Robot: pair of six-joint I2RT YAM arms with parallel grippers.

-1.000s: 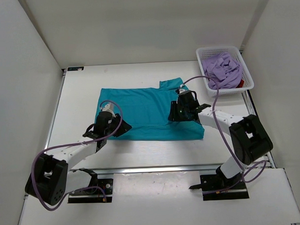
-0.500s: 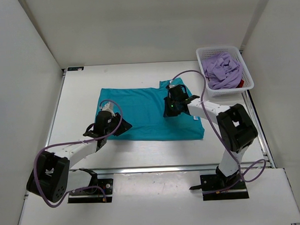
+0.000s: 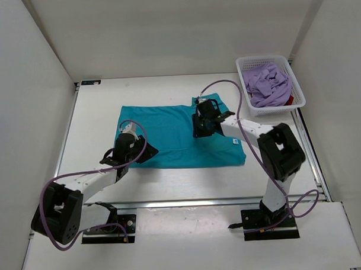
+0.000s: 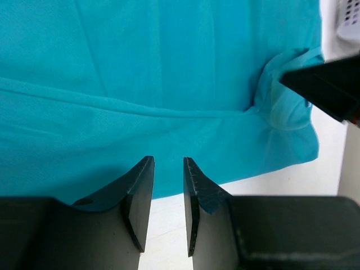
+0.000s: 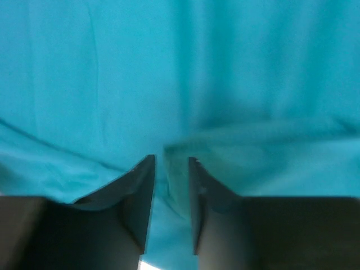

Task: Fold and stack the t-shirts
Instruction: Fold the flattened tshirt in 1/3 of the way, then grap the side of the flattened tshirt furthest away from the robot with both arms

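Note:
A teal t-shirt (image 3: 168,132) lies spread flat in the middle of the table. My left gripper (image 3: 136,149) sits at its near left edge. Its jaws (image 4: 167,169) stand apart, with bare table between them and the teal hem (image 4: 169,67) just past the tips. My right gripper (image 3: 199,127) rests on the shirt's far right part, near the sleeve. Its jaws (image 5: 171,169) stand apart, and a raised fold of teal cloth (image 5: 180,67) shows in the gap. The lavender t-shirt (image 3: 268,84) lies crumpled in the basket, and a bit of dark red t-shirt (image 3: 290,100) peeks out under it.
The white mesh basket (image 3: 261,59) stands at the far right corner of the table. White walls close in the table on the left, back and right. In the left wrist view the right gripper's dark body (image 4: 332,84) shows beside bunched teal cloth (image 4: 281,95).
My right gripper has slid up and to the left across the teal shirt, away from its collar side. The left arm has stayed where it was.

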